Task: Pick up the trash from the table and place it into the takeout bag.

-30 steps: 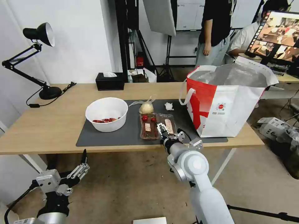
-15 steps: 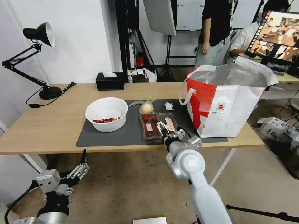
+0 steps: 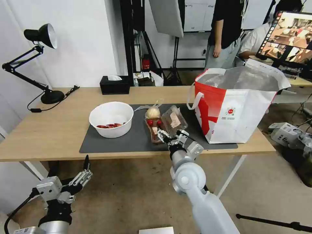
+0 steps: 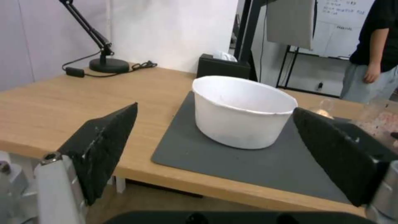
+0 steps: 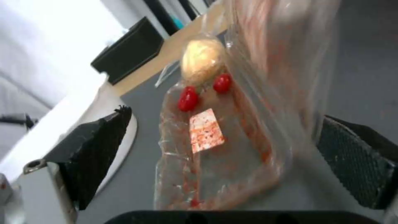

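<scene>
Trash lay spread on the dark mat [image 3: 107, 143] of the worktop [image 3: 48, 130]: a white bowl [image 3: 111, 119] with red scraps, a bun in a clear bag [image 3: 152, 112], and a clear hinged tray [image 3: 164, 125] smeared with food bits. The takeout bag [image 3: 240, 107] stood open on the mat's right end. The right gripper [image 3: 169, 136] sat at the near end of the tray, and the right wrist view showed its two black fingers [image 5: 95, 152] spread wide on either side of the plastic, not clenched on it. One half of the tray stood tilted up off the mat toward the takeout bag, while the other half lay flat with the red bits on it. Doing this step well probably meant closing on both leaves together near the hinge, so the tray folded shut rather than flapping open and spilling. Thin plastic would likely flex, so a gentle, centred squeeze seemed wiser than a hard pinch at one corner. The left gripper [image 3: 85, 175] hung low before the worktop's front edge, its fingers [image 4: 104, 146] apart and holding nothing.
</scene>
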Robot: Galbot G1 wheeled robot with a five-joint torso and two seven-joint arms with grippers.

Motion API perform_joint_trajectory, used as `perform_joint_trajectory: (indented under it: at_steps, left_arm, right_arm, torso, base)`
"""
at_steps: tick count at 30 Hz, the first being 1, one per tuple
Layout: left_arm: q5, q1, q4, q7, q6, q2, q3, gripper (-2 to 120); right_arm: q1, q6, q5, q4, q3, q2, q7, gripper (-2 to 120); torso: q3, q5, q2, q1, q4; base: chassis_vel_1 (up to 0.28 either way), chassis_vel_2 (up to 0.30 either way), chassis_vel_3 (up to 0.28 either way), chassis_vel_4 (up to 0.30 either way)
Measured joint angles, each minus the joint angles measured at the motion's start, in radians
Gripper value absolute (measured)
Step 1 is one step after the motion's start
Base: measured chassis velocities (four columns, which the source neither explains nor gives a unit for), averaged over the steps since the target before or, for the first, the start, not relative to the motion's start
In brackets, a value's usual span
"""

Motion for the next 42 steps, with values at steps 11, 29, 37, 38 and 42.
perform_joint_trajectory:
  at_steps: [11, 29, 37, 38, 42]
  left_arm:
    - [-0.001, -0.007, 0.0, 0.0, -0.007, -0.005, -0.004, 100]
    - [-0.064, -0.035, 0.0, 0.0, 0.024, 0.039, 0.012, 100]
    - [-0.179, -0.095, 0.0, -0.001, 0.134, 0.093, 0.052, 100]
    - [-0.209, -0.113, 0.0, -0.002, 0.158, 0.109, 0.058, 100]
    - [-0.307, -0.179, 0.0, -0.032, 0.218, 0.177, 0.086, 100]
  right_arm:
    - [0.004, -0.031, -0.082, 0.002, -0.036, -0.029, -0.038, 100]
    - [0.226, -0.072, 0.059, -0.027, -0.067, -0.23, -0.125, 92]
    - [0.434, -0.128, 0.188, -0.194, -0.168, -0.319, -0.241, 64]
    - [0.475, -0.135, 0.2, -0.227, -0.198, -0.334, -0.266, 58]
    - [0.578, -0.167, 0.249, -0.301, -0.278, -0.362, -0.312, 44]
  torso:
    - [0.0, 0.0, 0.0, 0.0, 0.0]
    - [0.0, 0.0001, 0.0, 0.0, 0.0]
    - [0.0, 0.0, 0.0, 0.0, 0.0]
    - [0.0, -0.0001, 0.0, 0.0, 0.0001]
    - [0.0, 0.0, 0.0, 0.0, 0.0]
  base:
    - [0.0, 0.0, 0.0, 0.0]
    - [0.0, 0.0, 0.0, 0.0]
    - [0.0, 0.0, 0.0, 0.0]
    - [0.0, 0.0, 0.0, 0.0]
    - [0.0, 0.0, 0.0, 0.0]
